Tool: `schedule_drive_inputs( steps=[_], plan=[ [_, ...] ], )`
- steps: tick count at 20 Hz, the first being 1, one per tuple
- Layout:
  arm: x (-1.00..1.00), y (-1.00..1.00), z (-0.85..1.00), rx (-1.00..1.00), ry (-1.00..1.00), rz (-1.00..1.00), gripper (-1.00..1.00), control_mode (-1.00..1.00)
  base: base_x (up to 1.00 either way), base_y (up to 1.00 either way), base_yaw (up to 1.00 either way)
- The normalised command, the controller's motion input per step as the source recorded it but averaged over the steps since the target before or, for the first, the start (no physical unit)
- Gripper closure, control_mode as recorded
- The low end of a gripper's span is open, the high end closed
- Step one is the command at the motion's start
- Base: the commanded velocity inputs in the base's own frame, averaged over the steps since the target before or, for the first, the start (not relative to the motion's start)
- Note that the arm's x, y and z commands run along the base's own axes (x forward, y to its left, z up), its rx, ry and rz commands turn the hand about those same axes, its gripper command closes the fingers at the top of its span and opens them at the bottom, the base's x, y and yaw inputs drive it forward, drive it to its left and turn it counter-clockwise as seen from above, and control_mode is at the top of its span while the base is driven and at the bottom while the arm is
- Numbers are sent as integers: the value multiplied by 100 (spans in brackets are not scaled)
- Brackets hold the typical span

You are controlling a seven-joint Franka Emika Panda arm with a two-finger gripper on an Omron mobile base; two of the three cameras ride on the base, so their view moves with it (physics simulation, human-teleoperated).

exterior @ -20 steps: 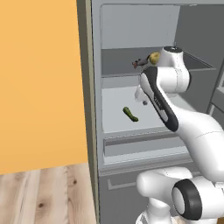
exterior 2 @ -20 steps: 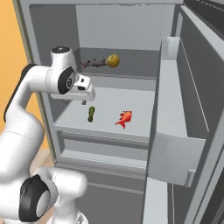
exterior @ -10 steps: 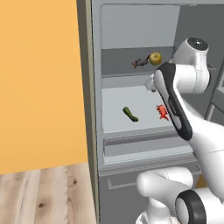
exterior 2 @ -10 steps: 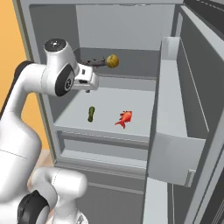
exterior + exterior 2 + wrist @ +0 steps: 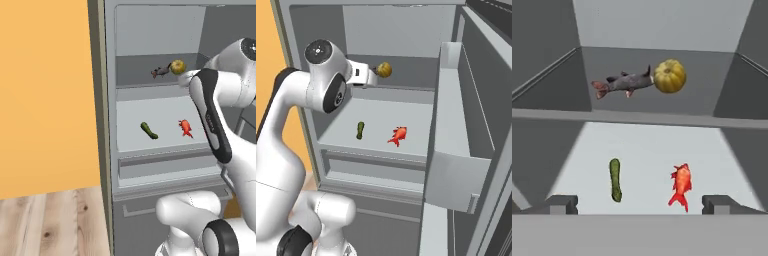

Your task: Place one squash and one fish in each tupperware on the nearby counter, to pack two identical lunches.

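The hand [image 5: 640, 204] stands wide and empty at the mouth of the open fridge [image 5: 396, 50], looking straight in, level with the edge of the upper shelf [image 5: 640, 118]. Taking that shelf edge as the mark: above it and further back sit the yellow squash [image 5: 670, 76] and the grey fish [image 5: 623, 83], the fish's head touching the squash and its long axis running across the hand's line of sight. Below the edge, on the lower shelf [image 5: 647, 150], lie the green squash [image 5: 615, 180] and the red fish [image 5: 681, 184], well apart, both lengthwise toward the hand. The upper pair looks nearer to the hand, so a reach over the upper shelf seems the shorter move. The shelves are flat and bare, with walls close on both sides.
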Motion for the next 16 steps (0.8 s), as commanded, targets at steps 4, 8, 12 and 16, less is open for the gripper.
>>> schedule_drive_inputs(
  steps=[4,8,12,16],
  plan=[
    [1,-21,32,0,-20,-13,-100,-100,0,0,0],
    [14,-15,13,0,0,-19,-100,-100,0,0,0],
    [36,-26,0,1,0,-7,-100,-100,0,0,0],
    [43,-6,0,2,0,0,-100,-100,0,0,0]
  ],
)
